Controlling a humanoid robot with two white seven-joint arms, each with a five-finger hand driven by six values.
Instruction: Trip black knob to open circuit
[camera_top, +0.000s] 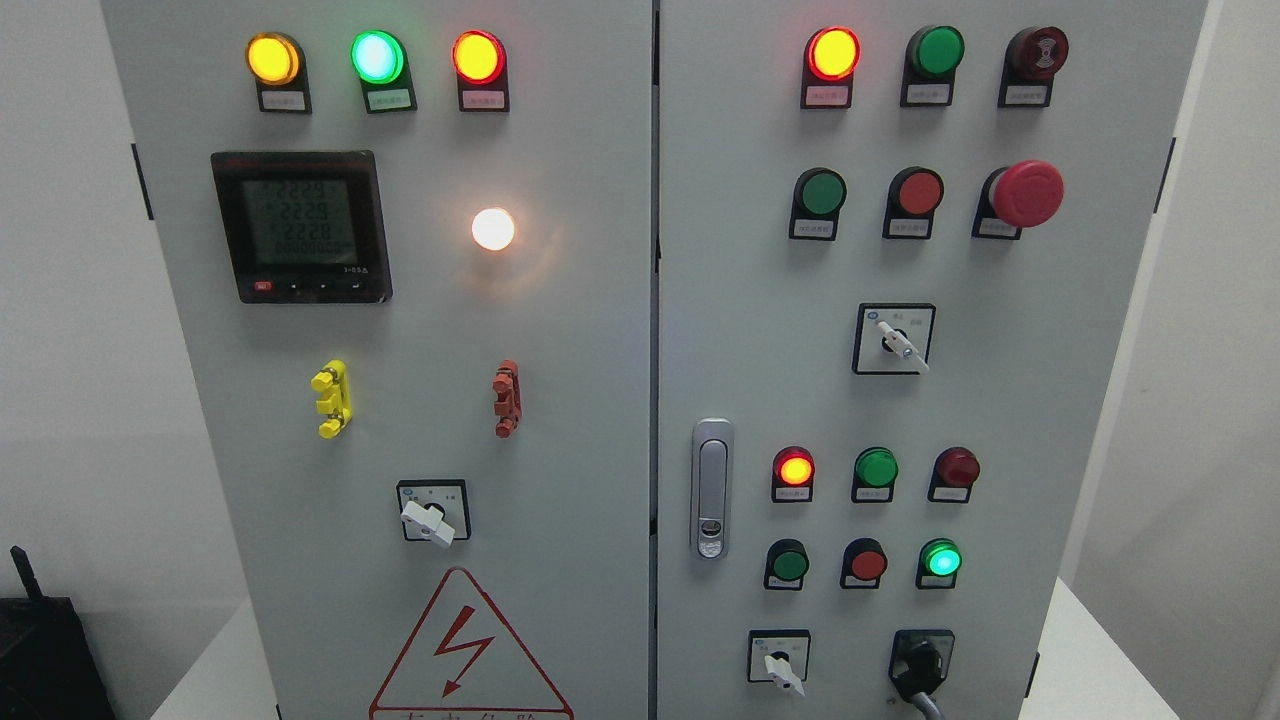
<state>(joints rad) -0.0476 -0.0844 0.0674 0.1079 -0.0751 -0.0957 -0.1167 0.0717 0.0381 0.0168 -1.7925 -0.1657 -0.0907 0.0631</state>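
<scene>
A grey electrical cabinet (600, 400) with two doors fills the head view. The black knob (920, 668) sits at the bottom right of the right door, on a black square plate, its handle pointing down toward the picture's lower edge. Beside it to the left is a selector switch with a white handle (780, 665). Neither of my hands shows anywhere in the frame.
The right door carries lit and unlit indicator lamps, a red mushroom stop button (1027, 193), another white-handled selector (895, 340) and a silver door latch (711, 490). The left door has a digital meter (298, 227), a white lamp, yellow and red clips, and a selector (431, 513).
</scene>
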